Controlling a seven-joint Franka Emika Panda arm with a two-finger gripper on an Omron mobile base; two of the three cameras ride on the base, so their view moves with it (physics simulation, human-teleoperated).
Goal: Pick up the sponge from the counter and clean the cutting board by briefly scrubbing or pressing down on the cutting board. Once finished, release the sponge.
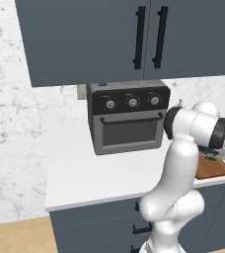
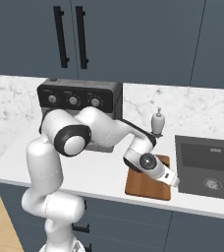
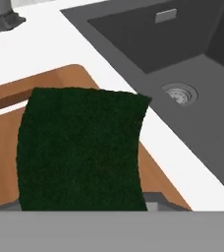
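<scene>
White counter (image 2: 99, 172), cutting board (image 2: 146, 184), hand view: fingers clamped on sponge (image 3: 79, 147), sink (image 3: 182, 64).

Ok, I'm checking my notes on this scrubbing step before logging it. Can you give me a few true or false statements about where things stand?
1. The pincer holds the sponge. True.
2. The sponge is over the sink. False: it is over the cutting board.
3. The board lies on the counter just left of the sink. True.
4. The toaster oven door hangs open. False: it is shut.
5. A soap dispenser stands behind the board. True.
</scene>
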